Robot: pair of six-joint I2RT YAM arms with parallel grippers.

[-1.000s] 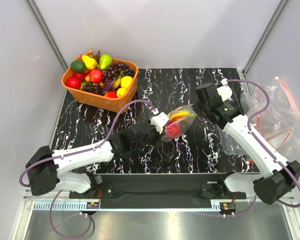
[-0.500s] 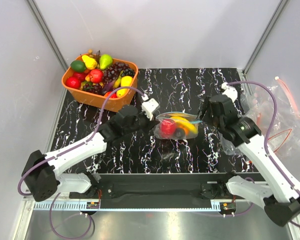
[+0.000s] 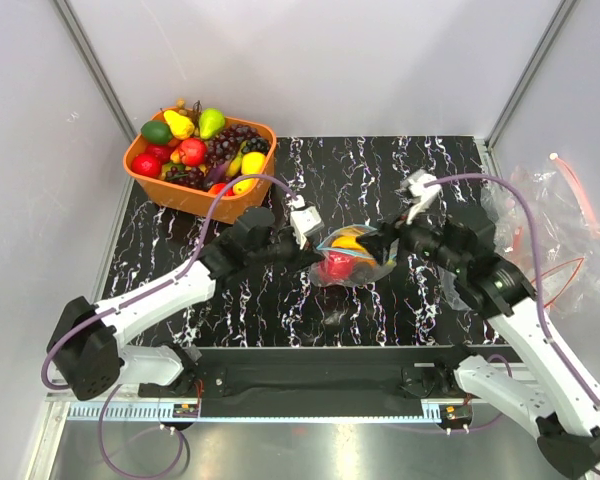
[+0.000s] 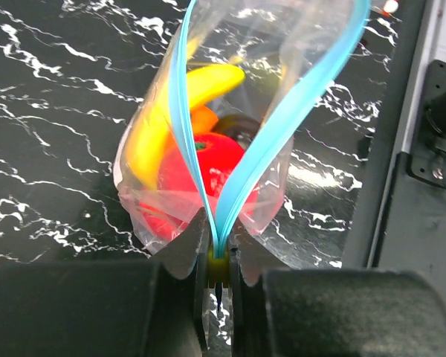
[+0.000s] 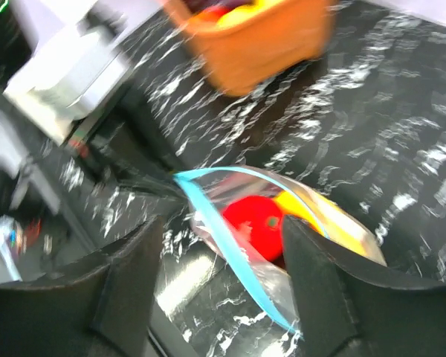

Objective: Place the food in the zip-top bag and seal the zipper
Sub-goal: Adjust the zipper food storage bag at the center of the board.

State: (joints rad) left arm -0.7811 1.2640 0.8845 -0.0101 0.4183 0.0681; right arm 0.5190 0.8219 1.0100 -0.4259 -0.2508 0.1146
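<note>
The zip-top bag [image 3: 355,258] hangs just above the table's middle, clear, with red, yellow and orange food inside. My left gripper [image 3: 318,254] is shut on one end of the light blue zipper [image 4: 219,245]. From that pinch the two strips spread apart, so the mouth gapes over a red fruit [image 4: 208,167] and a yellow one [image 4: 163,126]. My right gripper [image 3: 388,247] is open at the bag's other end. Its fingers [image 5: 126,282] straddle the bag [image 5: 282,253] and the zipper [image 5: 230,253] without closing on them.
An orange basket [image 3: 202,160] full of toy fruit stands at the back left of the black marbled table [image 3: 380,170]. A heap of clear bags with red-orange strips [image 3: 545,225] lies off the table's right edge, beside the right arm.
My right gripper has let go of the bag, opened wide and shifted left over its right end. The left gripper kept its hold and carried the bag slightly back and level.
</note>
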